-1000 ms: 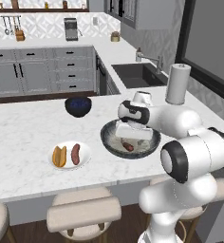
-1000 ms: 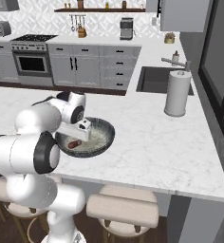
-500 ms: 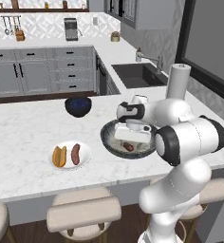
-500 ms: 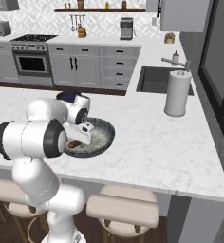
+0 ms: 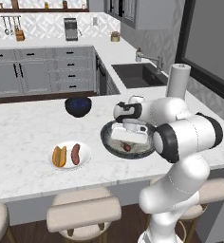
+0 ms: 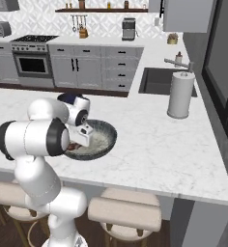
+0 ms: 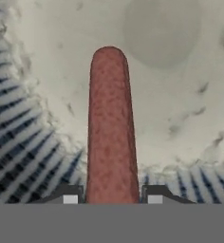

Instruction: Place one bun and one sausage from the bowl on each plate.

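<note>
My gripper [image 7: 111,197] reaches down into the wide dark-grey bowl [image 5: 107,138] and is shut on a reddish-brown sausage [image 7: 111,128], which stands between the two fingertips [image 7: 69,195]. In the left base view the hand covers most of the bowl and the sausage [image 5: 126,147] peeks out beneath the gripper [image 5: 127,144]. The right base view has the gripper [image 6: 80,143] over the bowl [image 6: 106,131]. To the left on the counter, a white plate [image 5: 85,151] holds a bun [image 5: 60,156] and another sausage [image 5: 76,154] side by side.
A smaller dark-blue bowl [image 5: 78,105] stands behind the plate. A paper towel roll [image 5: 178,80] is at the counter's far right, beside the sink [image 5: 137,75]. Stools [image 5: 83,213] line the counter's near edge.
The jaws, open in the earlier frames, have closed on the sausage in the bowl. The hand has sunk a little deeper into the bowl.
</note>
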### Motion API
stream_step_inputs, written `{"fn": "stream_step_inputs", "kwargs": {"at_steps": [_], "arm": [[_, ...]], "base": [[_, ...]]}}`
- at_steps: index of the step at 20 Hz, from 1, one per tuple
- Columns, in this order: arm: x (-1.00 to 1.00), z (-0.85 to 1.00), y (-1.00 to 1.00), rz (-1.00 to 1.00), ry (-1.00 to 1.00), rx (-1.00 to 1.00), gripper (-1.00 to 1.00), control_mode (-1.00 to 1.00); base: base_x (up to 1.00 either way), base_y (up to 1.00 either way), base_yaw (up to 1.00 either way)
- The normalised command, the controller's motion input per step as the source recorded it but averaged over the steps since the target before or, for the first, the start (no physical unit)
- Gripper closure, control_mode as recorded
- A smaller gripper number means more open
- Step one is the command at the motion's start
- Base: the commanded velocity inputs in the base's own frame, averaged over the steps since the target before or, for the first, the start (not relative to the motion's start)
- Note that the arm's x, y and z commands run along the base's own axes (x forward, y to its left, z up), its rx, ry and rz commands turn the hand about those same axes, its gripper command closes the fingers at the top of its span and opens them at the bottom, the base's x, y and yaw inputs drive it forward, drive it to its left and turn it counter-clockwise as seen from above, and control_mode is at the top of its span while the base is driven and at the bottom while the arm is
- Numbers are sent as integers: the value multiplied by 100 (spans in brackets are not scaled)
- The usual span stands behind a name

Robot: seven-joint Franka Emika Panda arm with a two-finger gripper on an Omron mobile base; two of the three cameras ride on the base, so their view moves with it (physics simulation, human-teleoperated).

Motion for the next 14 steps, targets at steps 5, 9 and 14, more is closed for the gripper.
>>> {"fn": "stream_step_inputs", "kwargs": {"at_steps": [5, 9, 14], "arm": [[-19, 4, 1, -3, 4, 2, 100, -100], [-91, 73, 0, -1, -6, 0, 100, -100], [-86, 90, -2, 0, -17, 0, 100, -100]], "base": [[0, 0, 0], [0, 0, 0], [0, 0, 0]]}}
